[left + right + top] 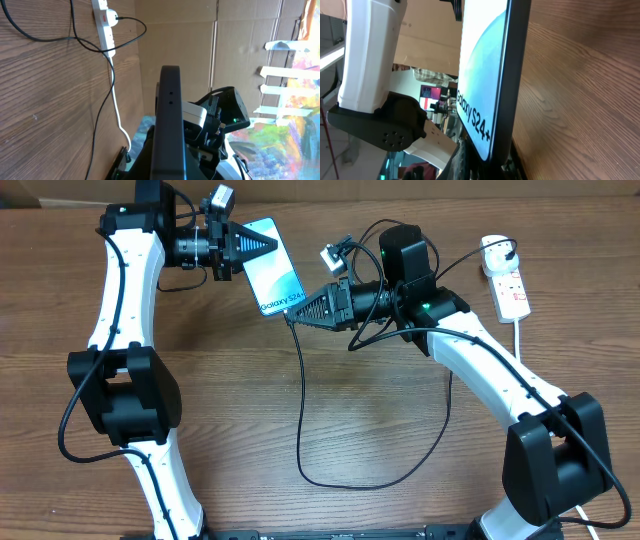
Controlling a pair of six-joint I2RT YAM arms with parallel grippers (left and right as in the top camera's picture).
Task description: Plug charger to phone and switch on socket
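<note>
Tabletop (240,410) of brown wood grain, seen from above. At upper left, left gripper (250,248) clenched on the top edge of the phone (272,268), screen facing up and lettered "Galaxy S24+". Against the phone's lower edge, right gripper (298,310), fingers drawn together to a point and grasping the tip end of the charger (300,400). From there, thin black cable down the table, round in a wide loop near the front, then back up toward the right arm. At far upper right, well apart from the phone, the white socket (510,288), a white plug seated in its rounded end. In the left wrist view, phone (169,125) edge-on, socket (104,25) behind. In the right wrist view, phone (480,75) close, at a steep slant.
</note>
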